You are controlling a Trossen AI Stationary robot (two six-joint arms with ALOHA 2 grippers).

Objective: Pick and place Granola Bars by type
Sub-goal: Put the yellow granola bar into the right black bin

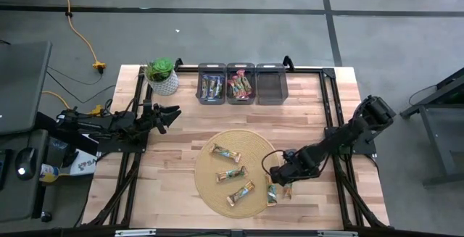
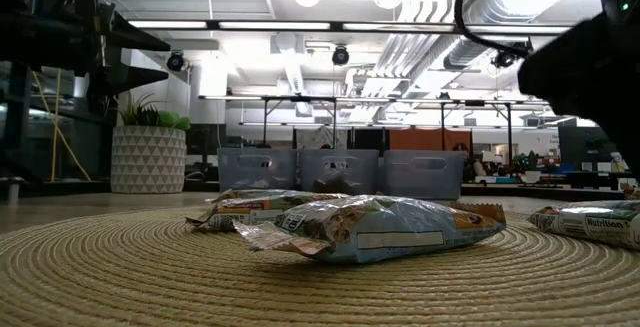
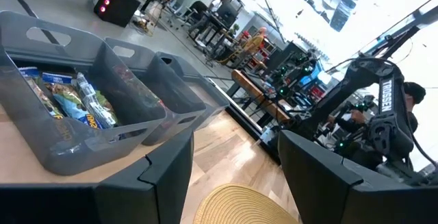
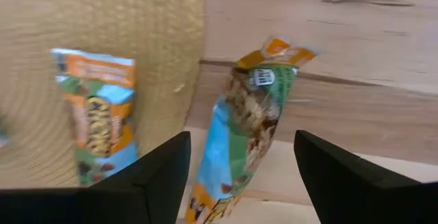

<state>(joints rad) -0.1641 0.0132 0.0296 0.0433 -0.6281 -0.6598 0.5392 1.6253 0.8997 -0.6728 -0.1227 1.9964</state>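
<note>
My right gripper (image 4: 236, 176) hangs with fingers wide apart over a bar (image 4: 243, 125) lying off the mat (image 1: 210, 186) edge on the table (image 1: 181, 135), its length running straight ahead between my fingers, far nearer me than the left gripper (image 1: 171, 115).

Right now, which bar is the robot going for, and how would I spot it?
Find the round straw mat on the wooden table. Off its right edge, one bar lies on bare wood below the right end effector. It's the bar between the open fingers, blue-green with orange ends; the others lie on the mat.
</note>
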